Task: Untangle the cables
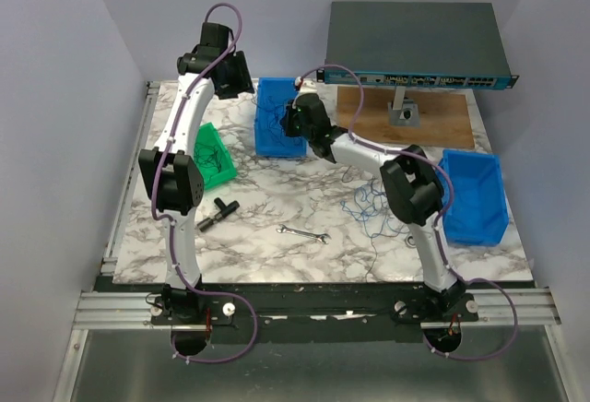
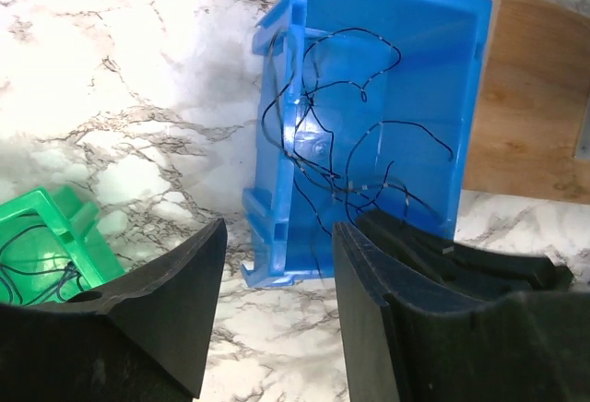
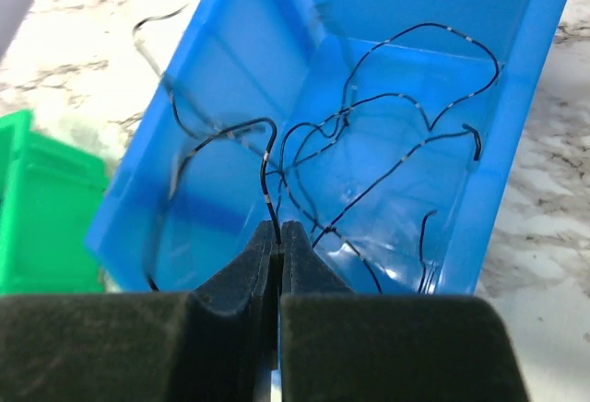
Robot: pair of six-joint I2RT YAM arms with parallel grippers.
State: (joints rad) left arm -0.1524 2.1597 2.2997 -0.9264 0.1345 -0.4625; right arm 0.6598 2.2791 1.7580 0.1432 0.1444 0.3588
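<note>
Thin black cables [image 3: 369, 116] lie looped in a blue bin [image 1: 277, 118] at the back middle; they also show in the left wrist view [image 2: 355, 158]. My right gripper [image 3: 278, 229] is over this bin, shut on one black cable [image 3: 267, 176] that rises from its tips. My left gripper [image 2: 277, 273] is open and empty, above the marble just left of the bin [image 2: 433, 61]. A tangle of thin blue cables [image 1: 369, 206] lies on the table beside my right arm. More black cables lie in a green bin [image 1: 210, 155].
A second blue bin [image 1: 475, 197] stands at the right. A silver wrench [image 1: 304, 232] and a black T-shaped part [image 1: 219, 210] lie on the marble at the front. A network switch [image 1: 415, 47] on a wooden board [image 1: 442, 121] stands at the back right.
</note>
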